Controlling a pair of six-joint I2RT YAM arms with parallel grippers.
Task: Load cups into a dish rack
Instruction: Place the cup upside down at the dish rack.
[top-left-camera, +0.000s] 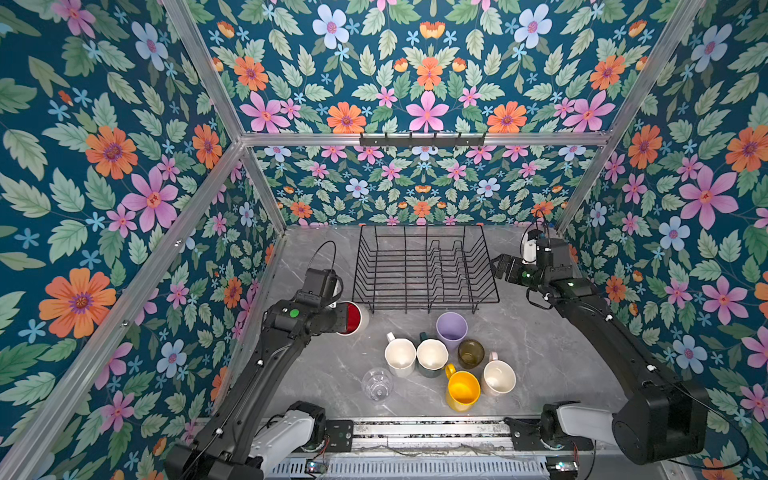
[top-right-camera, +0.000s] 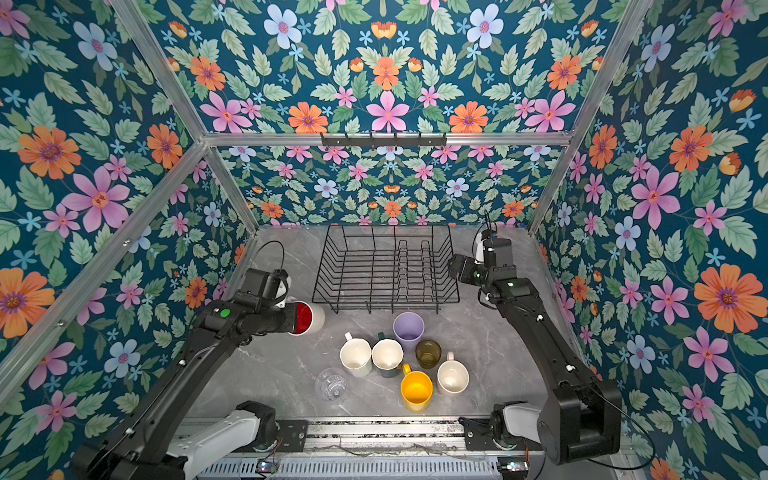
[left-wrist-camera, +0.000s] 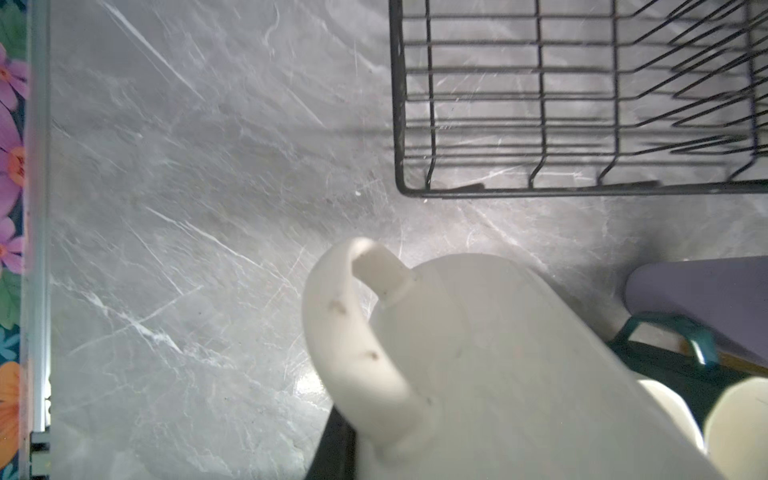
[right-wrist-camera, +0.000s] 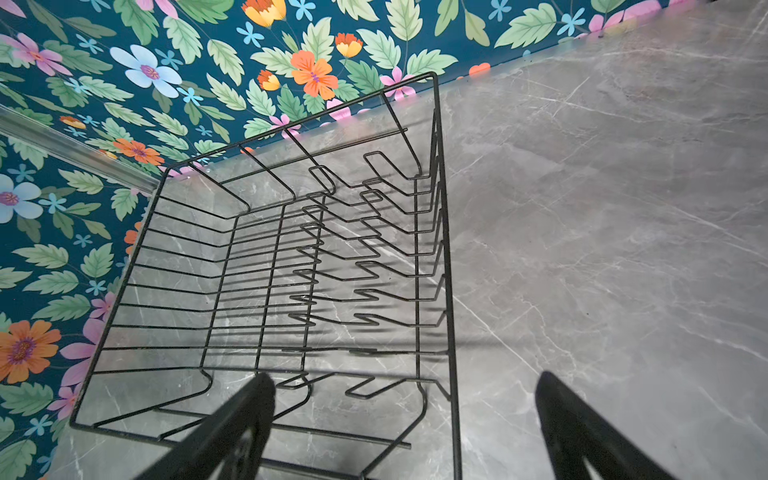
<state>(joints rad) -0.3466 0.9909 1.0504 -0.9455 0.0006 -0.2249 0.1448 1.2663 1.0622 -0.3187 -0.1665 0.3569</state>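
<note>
A white mug with a red inside (top-left-camera: 356, 318) is gripped by the closed left fingers (top-left-camera: 342, 319), apparently at its rim, though the contact is hidden by the arm. The mug is tipped on its side with its red mouth turned toward the left arm. It is held just off the near-left corner of the black wire dish rack (top-left-camera: 399, 274). It is clear of the grey marble-patterned bench (top-left-camera: 540, 332). In the left wrist view its white wall and handle (left-wrist-camera: 345, 332) are seen close up.

The rack is set at the middle of the bench's far edge, and no cup is seen inside it. The right fingers (top-left-camera: 500, 266) are spread wide with nothing between them and are held beside the rack's right side.

Seven cups are grouped upright toward the middle of the near edge: a plain white mug (top-left-camera: 400, 355), a dark green mug with a white inside (top-left-camera: 432, 356), a lilac tumbler (top-left-camera: 451, 328), an olive-brown glass (top-left-camera: 471, 353), a yellow mug (top-left-camera: 462, 388), a pale pink mug (top-left-camera: 498, 376) and a clear glass (top-left-camera: 377, 384).
</note>
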